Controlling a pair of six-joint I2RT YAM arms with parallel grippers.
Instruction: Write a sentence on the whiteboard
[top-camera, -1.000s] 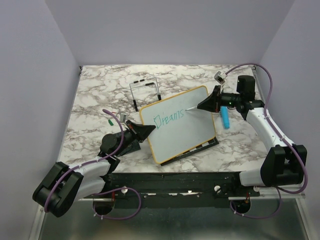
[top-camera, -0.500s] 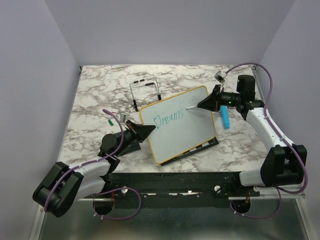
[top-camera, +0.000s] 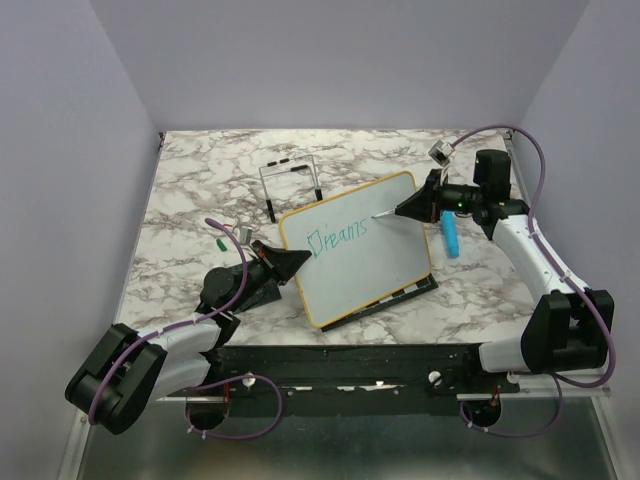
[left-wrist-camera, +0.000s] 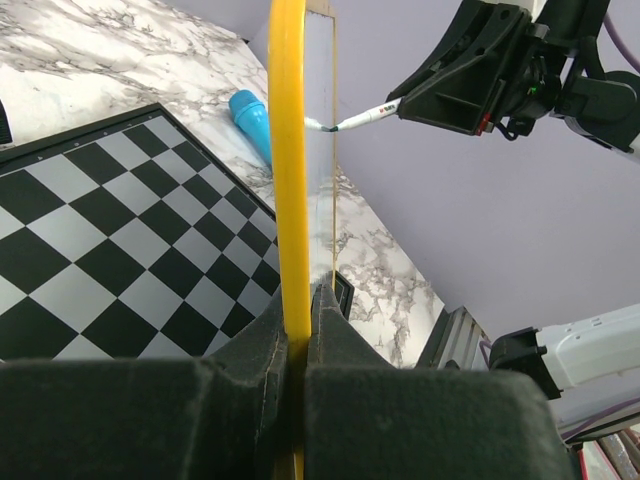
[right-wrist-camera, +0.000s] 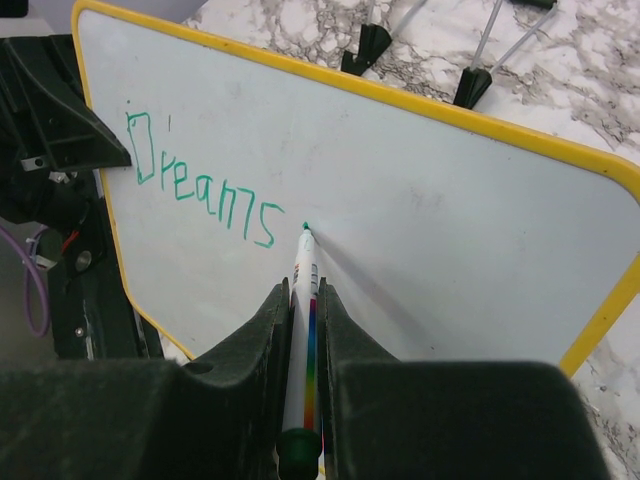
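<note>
The whiteboard (top-camera: 365, 250) stands tilted on its long edge, yellow frame all round. My left gripper (top-camera: 298, 258) is shut on its left edge; in the left wrist view the yellow frame (left-wrist-camera: 290, 150) runs up between the jaws of that gripper (left-wrist-camera: 305, 300). My right gripper (right-wrist-camera: 303, 290) is shut on a white marker with a rainbow stripe (right-wrist-camera: 304, 265). The marker's green tip rests at the board just right of the teal word "Dreams" (right-wrist-camera: 200, 190), the only part of the sentence on the board. From above, the right gripper (top-camera: 405, 210) sits at the board's upper right.
A black-and-white chessboard (left-wrist-camera: 120, 240) lies flat under and behind the whiteboard. A blue cylinder (top-camera: 451, 236) lies on the marble table to the board's right. A black wire stand (top-camera: 293, 180) is behind the board, and a small green cap (top-camera: 219, 243) lies at the left.
The marker tip has edged slightly up and to the right, away from the last letter. The left arm and the board have not moved.
</note>
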